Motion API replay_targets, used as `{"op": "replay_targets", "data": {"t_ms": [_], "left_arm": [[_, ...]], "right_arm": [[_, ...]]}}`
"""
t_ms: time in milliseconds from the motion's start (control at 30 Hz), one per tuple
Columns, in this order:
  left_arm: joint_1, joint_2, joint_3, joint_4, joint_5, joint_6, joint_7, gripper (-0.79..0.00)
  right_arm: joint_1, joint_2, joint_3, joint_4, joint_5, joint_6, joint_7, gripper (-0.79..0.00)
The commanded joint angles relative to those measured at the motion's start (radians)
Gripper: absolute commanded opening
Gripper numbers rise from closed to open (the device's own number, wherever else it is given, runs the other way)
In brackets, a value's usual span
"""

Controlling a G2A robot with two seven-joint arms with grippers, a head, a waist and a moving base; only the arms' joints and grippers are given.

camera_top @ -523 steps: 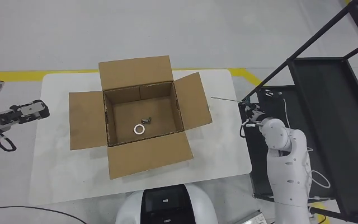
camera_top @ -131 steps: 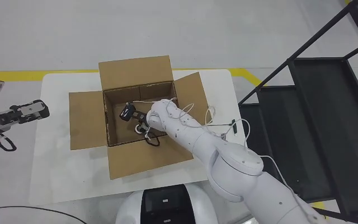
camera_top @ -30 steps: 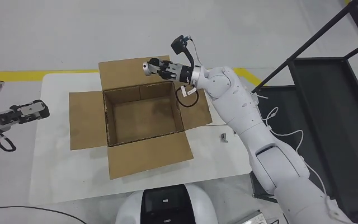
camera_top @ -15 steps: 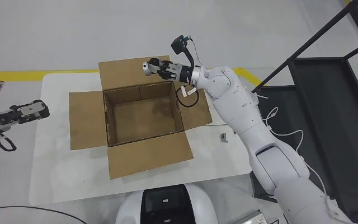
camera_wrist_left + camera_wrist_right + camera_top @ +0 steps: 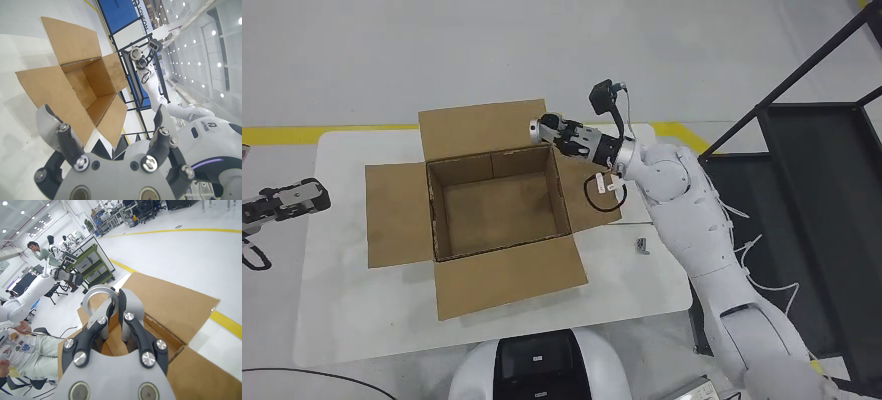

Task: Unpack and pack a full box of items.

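Jaws pinched almost shut on the rim of a metal ring [image 5: 87,303], the right gripper [image 5: 115,303] hangs in the air over the far right corner of the open cardboard box [image 5: 497,278]. The ring juts out past the fingertips, clear of the cardboard. The box's mouth lies below those jaws and a little toward the robot, with the back flap underneath them.

Across the table [image 5: 342,300], the left gripper [image 5: 314,195] has its jaws spread wide with nothing between them. It sits off the table's left edge, and the box stands ahead of its fingertips, well apart.

No item shows on the box floor in the top view. A small bolt [image 5: 642,245] lies on the table beyond the right flap, back along the right arm from its jaws and well apart from them. By that evidence the unpacking half looks close to done. The bolt appears to be out already, and the ring is lifted out but not yet set down. The ring needs a spot on the table, and the whole repacking, all three pieces, the T-handled tool too, returned to the box, is not yet begun.
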Motion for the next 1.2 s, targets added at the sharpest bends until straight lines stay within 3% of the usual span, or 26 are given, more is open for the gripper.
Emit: {"op": "replay_targets", "data": {"t_ms": [0, 233, 533, 733, 933, 1167], "left_arm": [[0.0, 0.0, 0.0, 0.0, 0.0, 0.0, 0.0, 0.0], [0.0, 0.0, 0.0, 0.0, 0.0, 0.0, 0.0, 0.0], [0.0, 0.0, 0.0, 0.0, 0.0, 0.0, 0.0, 0.0], [0.0, 0.0, 0.0, 0.0, 0.0, 0.0, 0.0, 0.0], [0.0, 0.0, 0.0, 0.0, 0.0, 0.0, 0.0, 0.0], [0.0, 0.0, 0.0, 0.0, 0.0, 0.0, 0.0, 0.0]], "right_arm": [[-0.11, 0.017, 0.072, -0.135, -0.002, 0.038, 0.024, -0.785], [-0.384, 0.051, 0.24, -0.341, -0.02, 0.111, 0.015, -0.785], [-0.627, 0.076, 0.404, -0.33, -0.007, -0.001, -0.089, -0.785], [-0.744, 0.083, 0.484, -0.292, 0.017, 0.008, -0.165, -0.785], [-0.822, 0.094, 0.517, -0.278, -0.095, 0.143, -0.08, -0.785], [-0.827, 0.118, 0.489, -0.304, -0.311, 0.209, 0.167, -0.785]]}}
